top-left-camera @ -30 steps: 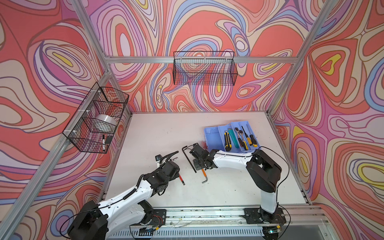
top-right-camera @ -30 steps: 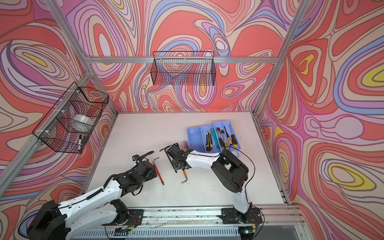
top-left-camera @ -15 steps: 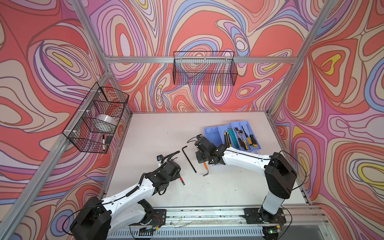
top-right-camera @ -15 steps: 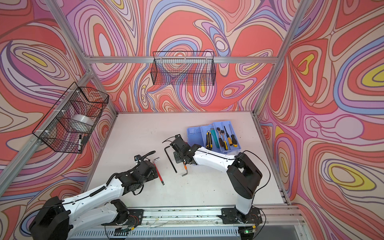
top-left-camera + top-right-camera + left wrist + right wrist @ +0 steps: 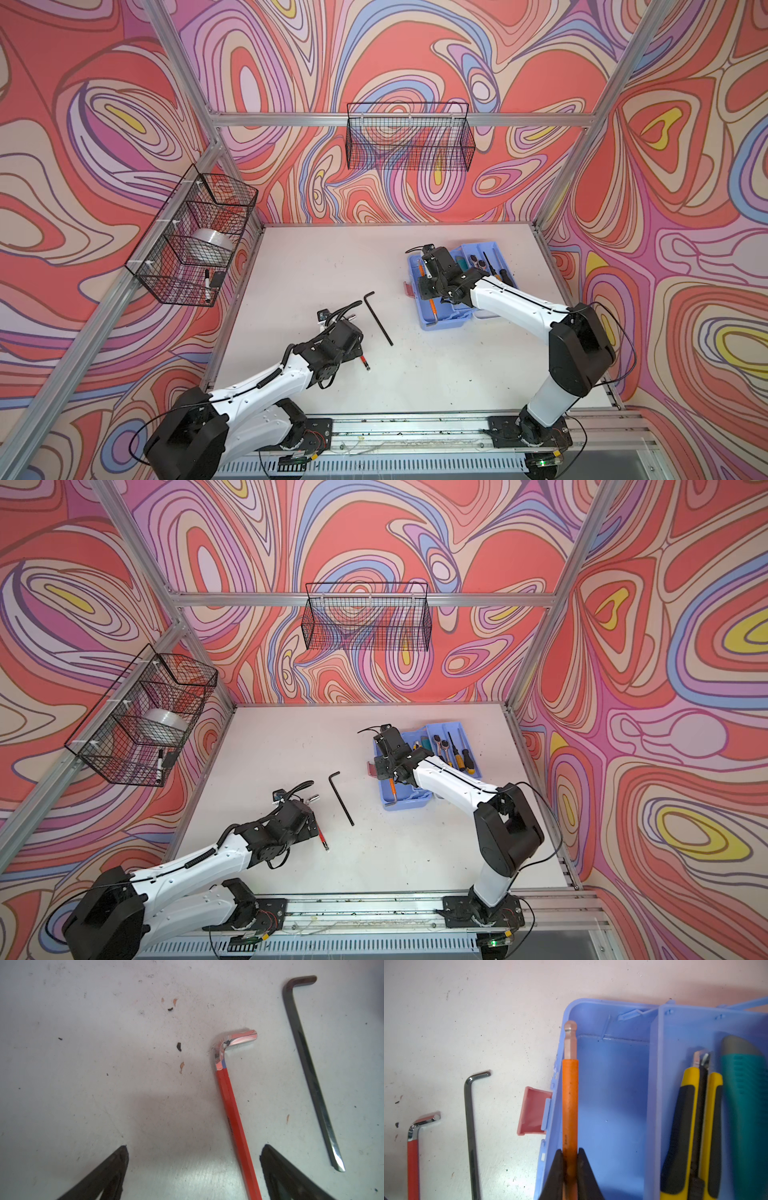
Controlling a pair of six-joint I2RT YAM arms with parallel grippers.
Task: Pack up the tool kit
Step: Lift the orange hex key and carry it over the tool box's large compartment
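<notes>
Compared with a second ago, the right gripper (image 5: 570,1152) is now holding the orange hex key (image 5: 570,1095), pinched tight, over the tool kit (image 5: 444,323) instead of mid-desk. The kit is sitting open on the right side of the desk (image 5: 311,257). The left gripper (image 5: 193,1148) is hovering, spread wide, over the red hex key (image 5: 230,1105) beside the black hex key (image 5: 305,1064). In both top views the right arm is hiding part of the kit.

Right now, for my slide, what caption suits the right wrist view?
The right end effector holds an orange hex key over the open tool kit.
</notes>
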